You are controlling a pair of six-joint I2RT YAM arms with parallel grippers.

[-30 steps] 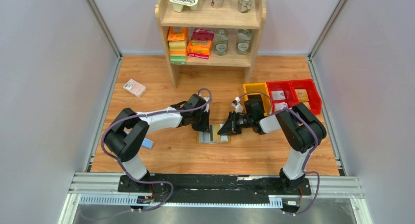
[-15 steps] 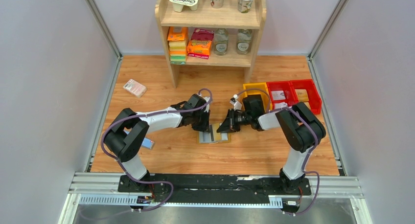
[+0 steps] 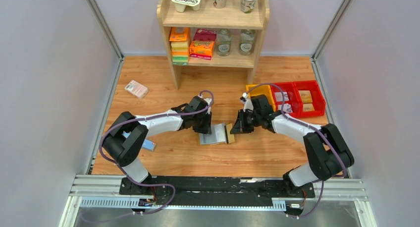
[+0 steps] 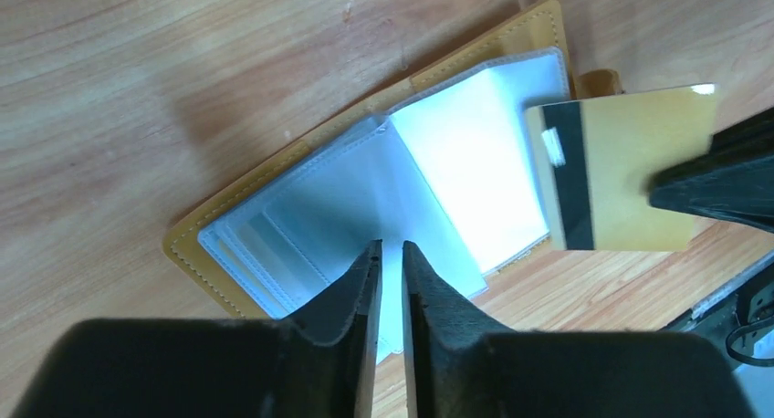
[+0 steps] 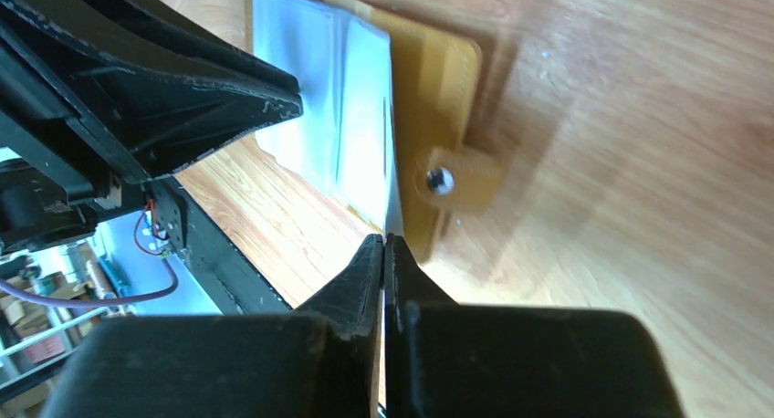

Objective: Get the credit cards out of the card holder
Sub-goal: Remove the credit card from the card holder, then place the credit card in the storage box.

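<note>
The tan card holder lies open on the wooden table, its clear grey-blue sleeves up. In the left wrist view the holder fills the middle. My left gripper is slightly open, its tips pressing down on the sleeves near the fold. My right gripper is shut on a gold credit card with a black stripe, held just off the holder's right edge and clear of the sleeves. In the right wrist view the card shows edge-on between my fingers, next to the holder's snap tab.
A blue bar lies by the left arm's base and a pink-white packet at the far left. A wooden shelf with goods stands at the back. Yellow and red bins sit at the right.
My right gripper has moved right with the gold card, drawing it out of the holder's sleeve. The holder has turned slightly. My left gripper has stayed pressing on it.
</note>
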